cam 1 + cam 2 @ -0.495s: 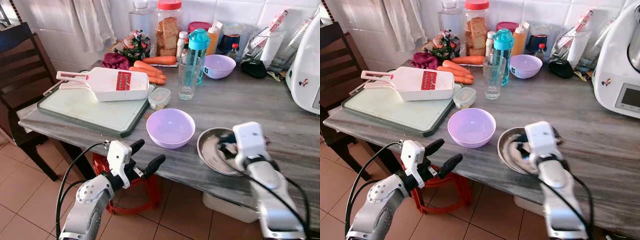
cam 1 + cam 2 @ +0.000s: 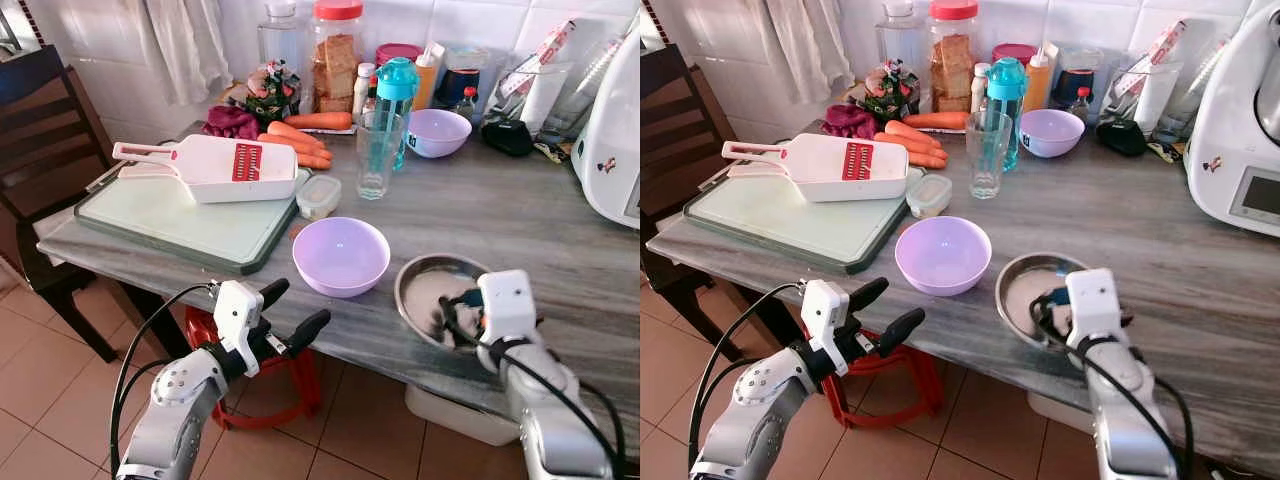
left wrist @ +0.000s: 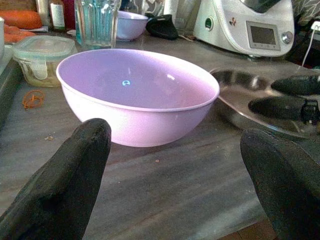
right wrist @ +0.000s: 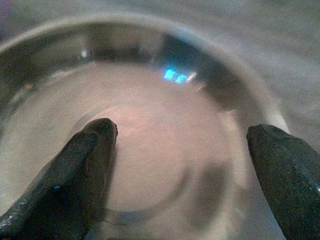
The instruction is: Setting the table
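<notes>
Two bowls sit near the front edge of a cluttered grey counter, a gripper by each.

The counter runs left to right; on its far right stands a white kitchen machine, at its left lies a green cutting board bearing a white slicer. The lilac bowl sits just right of the board, the steel plate just right of that. The right gripper hangs over the plate's near rim, fingers spread, gripping nothing. The left gripper hovers off the counter's near edge facing the lilac bowl, fingers also parted and empty.
</notes>
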